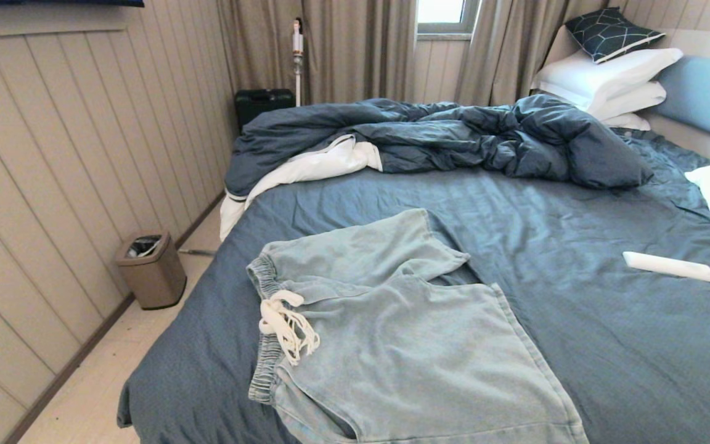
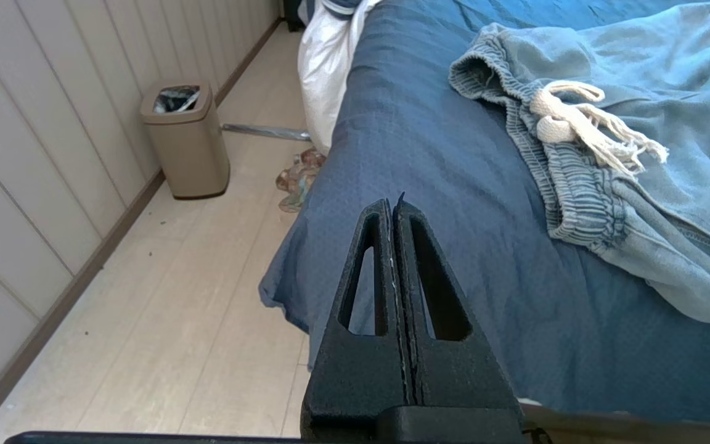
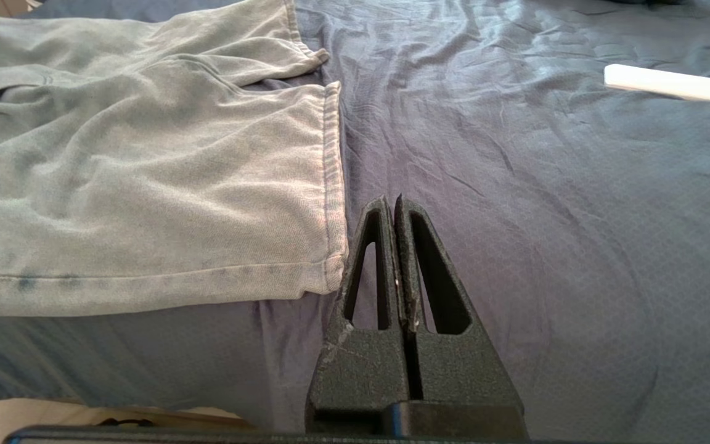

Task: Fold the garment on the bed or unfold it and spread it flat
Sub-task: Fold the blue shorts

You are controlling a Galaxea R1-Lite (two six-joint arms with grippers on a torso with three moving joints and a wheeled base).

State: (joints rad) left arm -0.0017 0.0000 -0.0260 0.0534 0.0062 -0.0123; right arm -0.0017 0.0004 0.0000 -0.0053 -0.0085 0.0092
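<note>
The left gripper [image 2: 394, 206] appears with its two black fingers pressed together, nothing between them; we see it hanging off the near left corner of the bed [image 2: 429, 185], above the sheet's edge and the pale floor [image 2: 164, 320], apart from the cloth. The right gripper [image 3: 394, 206] is likewise closed tip to tip and empty, poised over bare sheet just beside the hem corner of the garment [image 3: 145, 185] — whether it touches that hem we cannot tell. Neither arm shows in the head view.

Outward from the fingers we note the garment [image 1: 392, 333], pale blue shorts lying on the near left part of the bed [image 1: 577, 320]. The gathered waistband [image 1: 267, 333] faces the bed's left edge, with the white drawstring [image 1: 284, 324] bunched on it (knotted, its ends frayed). One leg lies flat toward the near edge; the other, farther one is rumpled and partly tucked under at its hem.

Farther out — to the right on the sheet — lies a slim white bar-shaped object [image 1: 669, 266], well apart from the shorts. Across the far side we find a crumpled dark blue duvet [image 1: 453, 139] with white lining, and stacked white pillows [image 1: 607, 80] under a patterned cushion [image 1: 611, 32] at the headboard [image 1: 706, 95]. On the floor by the panelled wall stands a tan bin [image 1: 151, 268].
</note>
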